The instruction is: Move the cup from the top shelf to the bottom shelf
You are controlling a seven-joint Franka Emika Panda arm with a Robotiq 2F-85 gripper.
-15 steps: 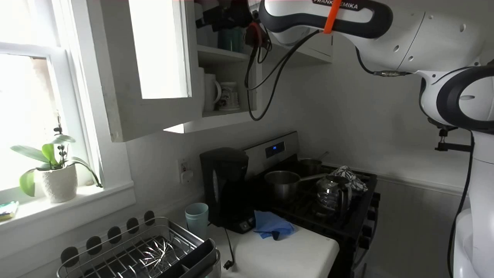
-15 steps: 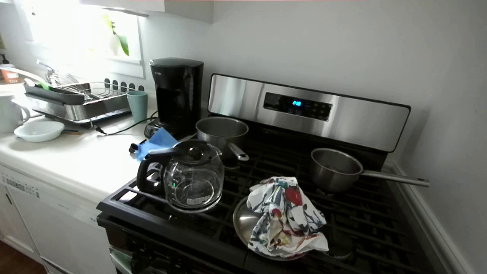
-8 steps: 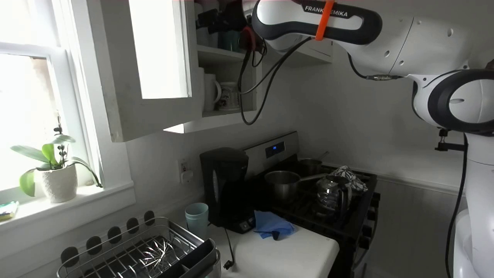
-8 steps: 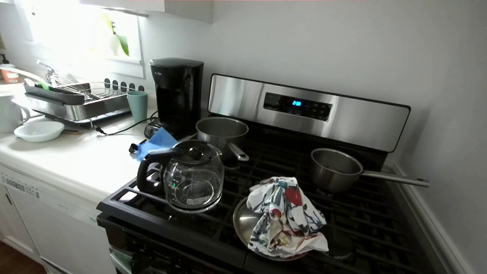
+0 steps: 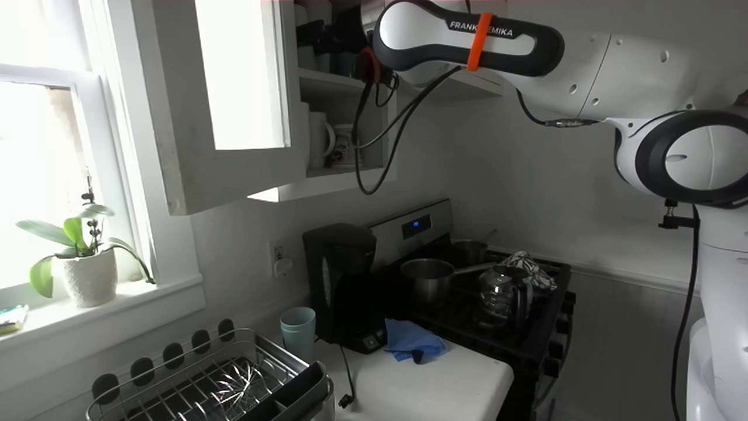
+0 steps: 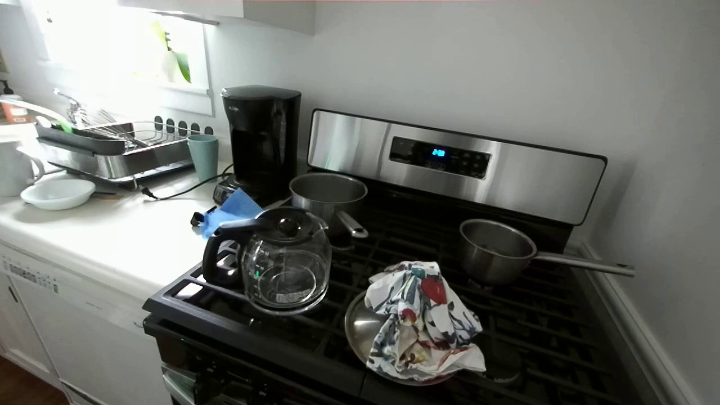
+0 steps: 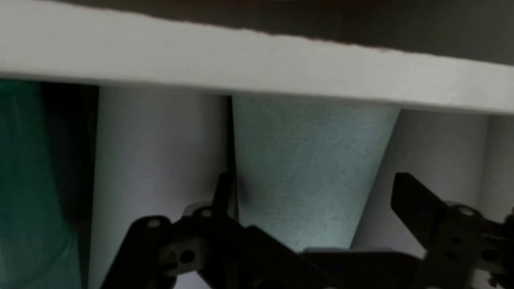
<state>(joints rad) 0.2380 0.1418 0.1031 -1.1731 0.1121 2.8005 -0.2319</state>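
In the wrist view a pale grey-green tapered cup stands upright between the fingers of my open gripper. The left finger is close to the cup's side; I cannot tell whether it touches. The right finger is clearly apart. A white board hides the cup's rim and the gripper hides its base. In an exterior view my black gripper reaches into the cupboard above the top shelf, among dim cups. The bottom shelf holds a white mug and a patterned mug, partly behind a cable.
A white board edge crosses above the cup. A white cylinder and a green vessel stand left of it. The open cupboard door is beside the arm. A coffee maker stands below.
In an exterior view the arm has moved left and its forearm has lowered, with the hanging cable shifting left. The gripper stays at the upper part of the cupboard. The kitchen objects have not moved.
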